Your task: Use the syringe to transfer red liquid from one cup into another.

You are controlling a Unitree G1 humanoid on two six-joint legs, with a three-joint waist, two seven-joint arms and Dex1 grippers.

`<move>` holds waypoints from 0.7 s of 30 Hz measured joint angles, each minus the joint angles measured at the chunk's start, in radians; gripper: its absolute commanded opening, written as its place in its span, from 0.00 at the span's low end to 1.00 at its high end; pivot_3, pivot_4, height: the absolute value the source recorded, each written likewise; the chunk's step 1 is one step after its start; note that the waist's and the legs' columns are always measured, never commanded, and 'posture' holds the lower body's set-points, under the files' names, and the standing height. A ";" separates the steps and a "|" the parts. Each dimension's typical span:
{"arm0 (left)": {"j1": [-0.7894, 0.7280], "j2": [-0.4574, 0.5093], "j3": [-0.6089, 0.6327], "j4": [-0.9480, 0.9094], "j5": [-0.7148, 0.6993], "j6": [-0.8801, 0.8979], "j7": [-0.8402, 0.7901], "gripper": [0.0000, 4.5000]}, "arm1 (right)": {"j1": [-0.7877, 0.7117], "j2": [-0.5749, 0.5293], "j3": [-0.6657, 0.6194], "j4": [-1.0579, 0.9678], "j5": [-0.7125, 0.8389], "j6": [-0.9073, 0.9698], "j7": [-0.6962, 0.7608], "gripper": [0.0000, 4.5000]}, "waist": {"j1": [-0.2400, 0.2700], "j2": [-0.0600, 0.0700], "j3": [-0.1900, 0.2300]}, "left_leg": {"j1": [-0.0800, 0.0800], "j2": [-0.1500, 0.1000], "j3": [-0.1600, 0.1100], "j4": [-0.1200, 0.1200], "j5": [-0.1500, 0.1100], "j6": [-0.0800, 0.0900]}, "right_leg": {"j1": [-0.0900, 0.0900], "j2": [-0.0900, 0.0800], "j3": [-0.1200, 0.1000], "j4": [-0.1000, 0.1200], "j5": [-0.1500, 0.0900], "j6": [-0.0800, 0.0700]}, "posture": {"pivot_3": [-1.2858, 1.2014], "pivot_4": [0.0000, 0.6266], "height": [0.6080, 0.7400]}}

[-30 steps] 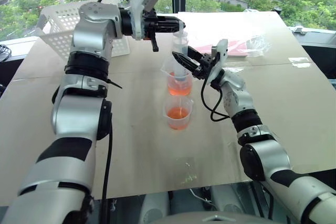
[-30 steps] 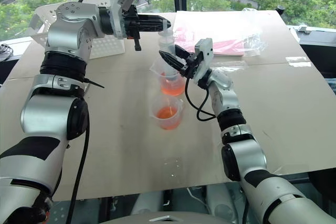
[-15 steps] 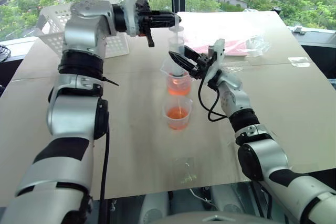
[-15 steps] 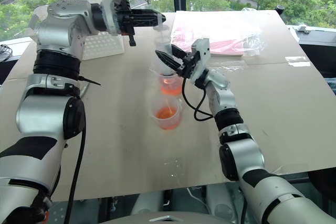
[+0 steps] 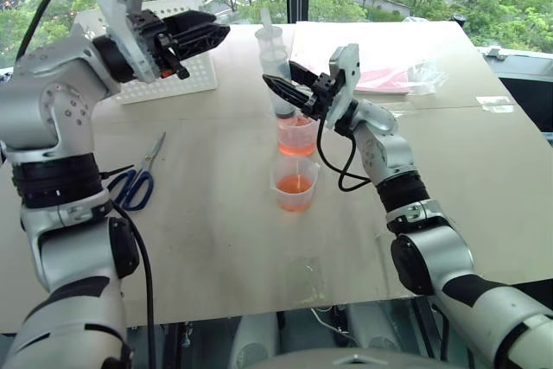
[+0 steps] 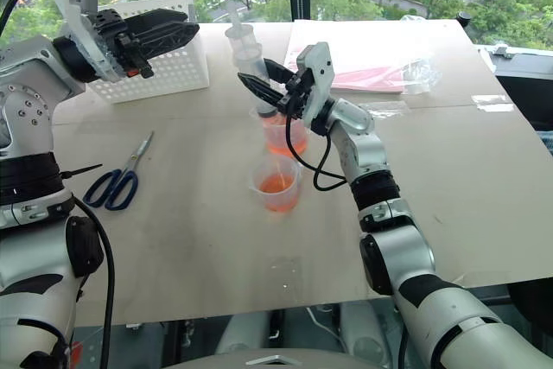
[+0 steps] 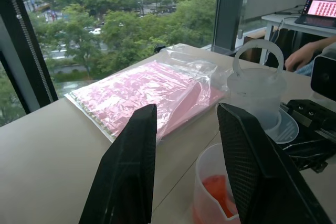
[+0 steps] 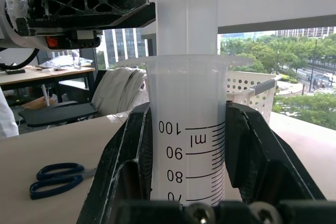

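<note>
Right claw (image 5: 278, 85) clamps the large clear plastic syringe (image 5: 275, 65) upright over the handled clear beaker (image 5: 296, 134); left claw (image 5: 216, 34) stands apart, empty.

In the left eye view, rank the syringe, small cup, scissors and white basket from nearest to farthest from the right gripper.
1. Syringe: clamped in the right gripper, upright over the beaker.
2. Small cup: just below the gripper, toward the robot.
3. White basket: far-left table corner.
4. Scissors: flat on the table's left side.
</note>
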 measured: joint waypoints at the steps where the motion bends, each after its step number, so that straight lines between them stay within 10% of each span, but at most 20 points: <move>1: 0.013 0.001 0.000 -0.016 -0.016 0.010 0.005 0.41 | -0.003 0.000 0.000 0.005 0.000 -0.001 0.000 0.32 | -0.002 0.000 0.000 | 0.000 0.000 0.000 0.000 0.000 0.000 | 0.000 0.000 0.000 0.000 0.000 0.000 | 0.52 0.24 1.00; 17: 0.142 -0.021 0.043 -0.161 -0.142 0.065 0.160 0.41 | -0.075 0.005 -0.077 0.024 0.072 0.001 -0.013 0.32 | -0.002 0.000 0.000 | -0.001 0.000 -0.001 -0.001 0.001 -0.002 | 0.000 0.000 0.000 0.001 0.000 0.000 | 0.52 0.24 1.00; 21: 0.174 -0.021 0.082 -0.179 -0.183 0.083 0.195 0.41 | -0.017 -0.004 -0.085 -0.304 0.296 0.210 0.072 0.32 | -0.003 0.000 0.000 | -0.001 0.001 -0.002 -0.002 0.001 -0.003 | 0.000 0.000 -0.001 0.000 0.000 0.000 | 0.52 0.24 1.00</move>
